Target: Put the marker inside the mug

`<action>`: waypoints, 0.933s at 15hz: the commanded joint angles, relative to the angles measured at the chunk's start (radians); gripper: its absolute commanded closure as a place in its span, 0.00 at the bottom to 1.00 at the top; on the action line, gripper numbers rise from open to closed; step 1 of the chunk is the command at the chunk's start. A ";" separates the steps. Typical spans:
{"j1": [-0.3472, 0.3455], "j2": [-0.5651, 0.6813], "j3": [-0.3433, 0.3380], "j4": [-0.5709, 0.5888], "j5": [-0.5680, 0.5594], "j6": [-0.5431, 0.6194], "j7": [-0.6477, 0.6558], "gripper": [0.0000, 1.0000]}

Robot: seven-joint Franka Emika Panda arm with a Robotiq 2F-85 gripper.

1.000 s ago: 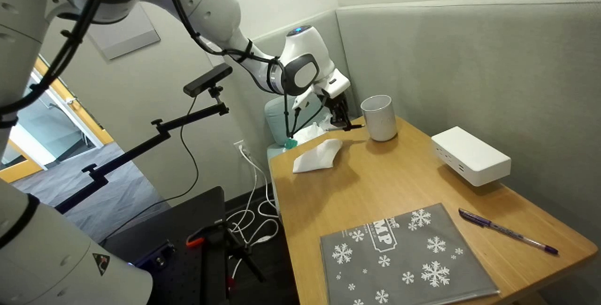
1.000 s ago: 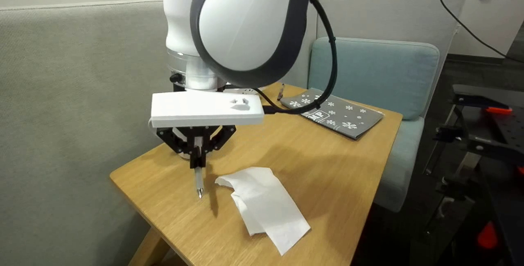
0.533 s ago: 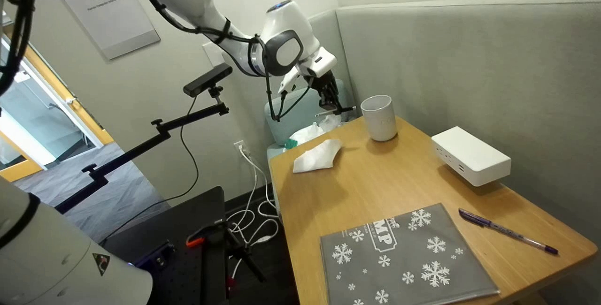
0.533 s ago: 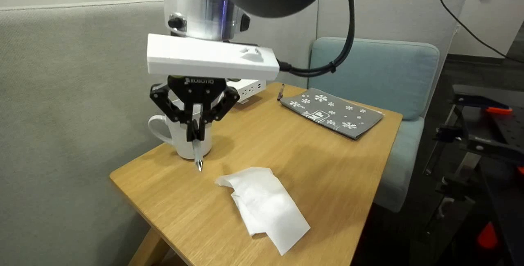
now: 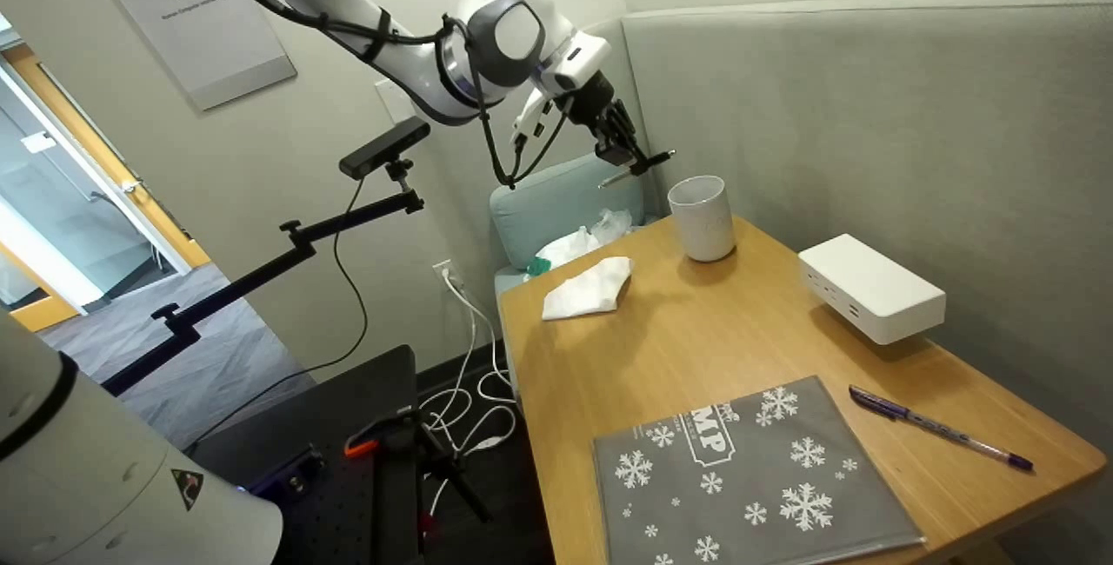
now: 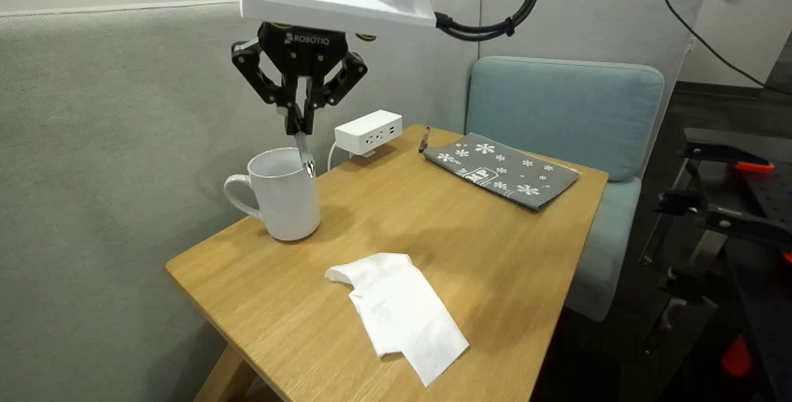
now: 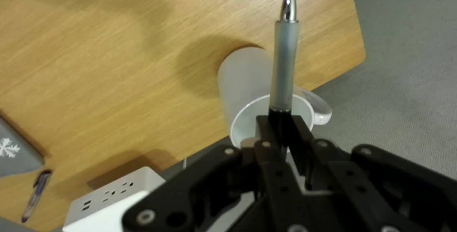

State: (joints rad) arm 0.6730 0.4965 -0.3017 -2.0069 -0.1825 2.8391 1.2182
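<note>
My gripper (image 5: 642, 167) is shut on the marker (image 6: 304, 149), a slim stick with a black part, a greyish clear grip and a silver pointed end. The silver end points down and is tilted. The mug (image 6: 289, 204) is pale grey-white and stands upright near the table corner, its handle towards the bench back. In an exterior view my gripper is above and to the left of the mug (image 5: 706, 224). In the wrist view the marker (image 7: 284, 64) and the fingertips (image 7: 281, 121) overlap the mug's opening; the mug (image 7: 242, 75) is partly hidden behind them.
A white tissue (image 6: 402, 315) lies on the table (image 6: 482, 253) near the mug. A white outlet box (image 5: 872, 287) sits at the bench-side edge. A grey snowflake sleeve (image 5: 748, 478) and a thin purple pen (image 5: 939, 430) lie farther along. The bench back (image 5: 869, 130) borders the mug.
My gripper has risen from low over the table to above the mug's rim height, carrying the marker, which has tilted. The mug, earlier mostly hidden in an exterior view, now shows.
</note>
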 commanded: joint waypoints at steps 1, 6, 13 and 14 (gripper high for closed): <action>0.081 -0.024 -0.098 -0.014 -0.156 -0.029 0.115 0.96; 0.185 0.022 -0.227 0.018 -0.407 -0.012 0.288 0.96; 0.278 0.082 -0.351 0.051 -0.700 0.004 0.536 0.96; 0.296 0.097 -0.378 0.057 -0.729 0.009 0.569 0.96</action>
State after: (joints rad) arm 0.9043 0.5510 -0.6000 -1.9793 -0.8321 2.8398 1.6862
